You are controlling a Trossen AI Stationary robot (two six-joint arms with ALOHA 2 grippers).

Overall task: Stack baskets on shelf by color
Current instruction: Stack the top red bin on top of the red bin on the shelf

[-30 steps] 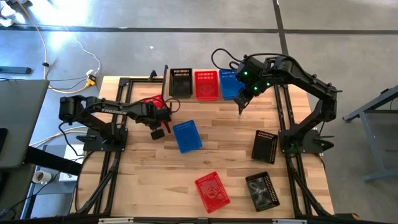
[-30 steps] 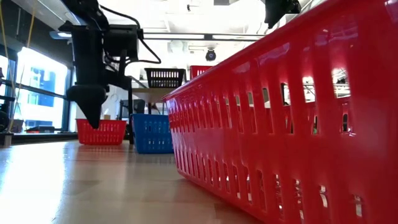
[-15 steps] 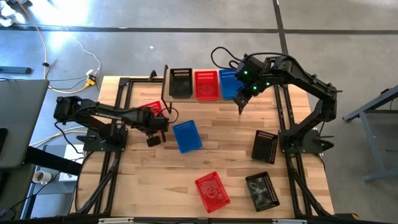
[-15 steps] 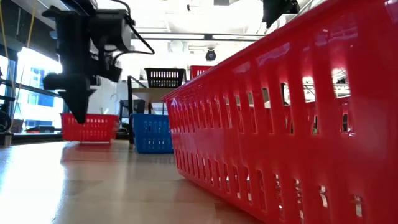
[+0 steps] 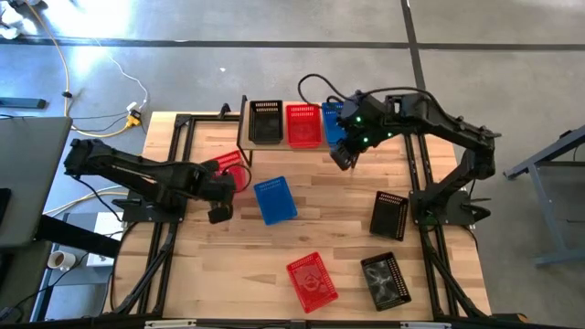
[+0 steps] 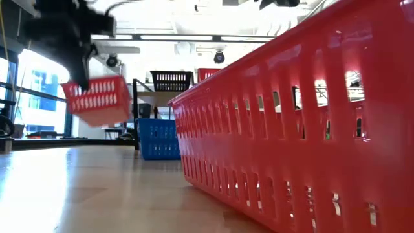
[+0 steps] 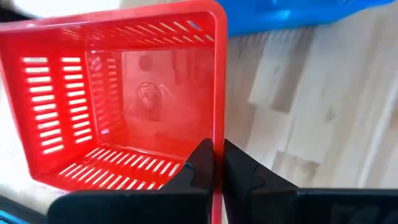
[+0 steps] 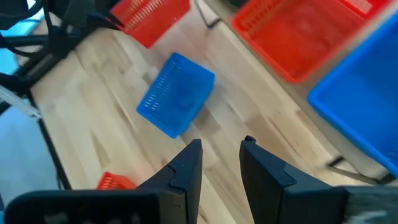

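My left gripper (image 5: pixel 223 185) is shut on a red basket (image 5: pixel 229 170) over the table's left part. The low view shows this basket (image 6: pixel 97 99) tilted in the air. My right gripper (image 5: pixel 340 158) is open and empty, above the table just in front of the shelf (image 5: pixel 285 146). On the shelf stand a black basket (image 5: pixel 265 122), a red basket (image 5: pixel 303 125) and a blue basket (image 5: pixel 333 122), side by side. A blue basket (image 5: pixel 275 199) lies open side up on the table between the arms. My left gripper pinches one side wall of the red basket at its rim (image 7: pixel 218 127), one finger inside the basket and one outside. The fingers come from above, slanting. The basket hangs tilted below them, clear of the table.
A red basket (image 5: pixel 312 279) lies near the front edge and fills the right of the low view (image 6: pixel 310 129). Two black baskets (image 5: pixel 388 215) (image 5: pixel 386 280) lie at the right. Bare tabletop shows at the front left.
My left gripper has drawn back toward the table's near left and has risen with the red basket. The basket stood on the table a second ago and now hangs tilted, clear of it. My right gripper has shifted a little toward the table's left.
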